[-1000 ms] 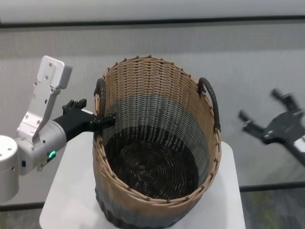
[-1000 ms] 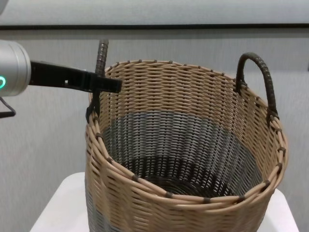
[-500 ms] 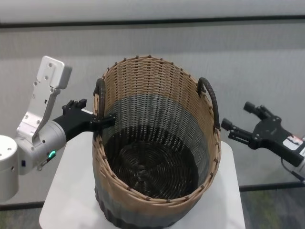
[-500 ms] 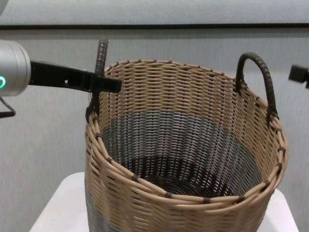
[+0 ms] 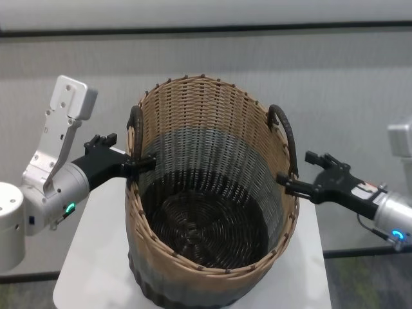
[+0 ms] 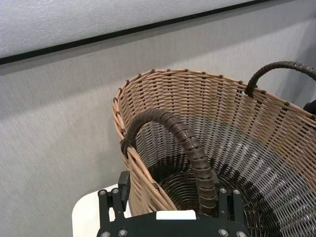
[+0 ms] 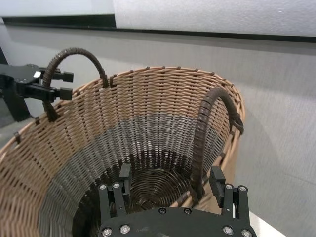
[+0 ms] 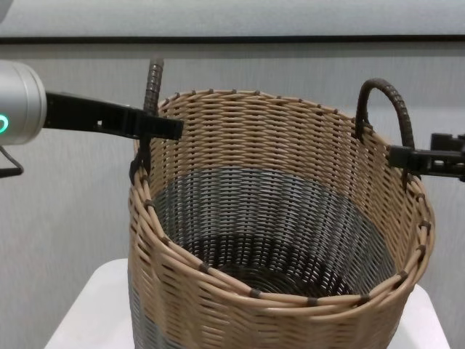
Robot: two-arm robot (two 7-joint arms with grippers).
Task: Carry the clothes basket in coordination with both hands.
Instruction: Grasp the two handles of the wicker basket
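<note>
The clothes basket [image 5: 193, 106] is round woven wicker, tan above, grey in the middle and dark at the base. It stands upright on a small white table [image 5: 96, 257]. My left gripper [image 5: 133, 165] is open, and the basket's left loop handle [image 6: 190, 148] passes between its fingers. My right gripper [image 5: 297, 172] is open at the right loop handle [image 5: 288, 145]. In the right wrist view that right loop handle [image 7: 205, 128] rises between the right gripper's [image 7: 171, 177] spread fingers, close to one of them. The chest view shows the left gripper [image 8: 138, 125] and the right gripper [image 8: 418, 156] level with the rim on either side.
A grey wall with a dark strip [image 5: 257, 29] stands close behind the basket. The table top is barely wider than the basket, with floor beyond its edges on both sides.
My right gripper has swung in from the far right and now straddles the right handle. The left gripper and the basket have not moved.
</note>
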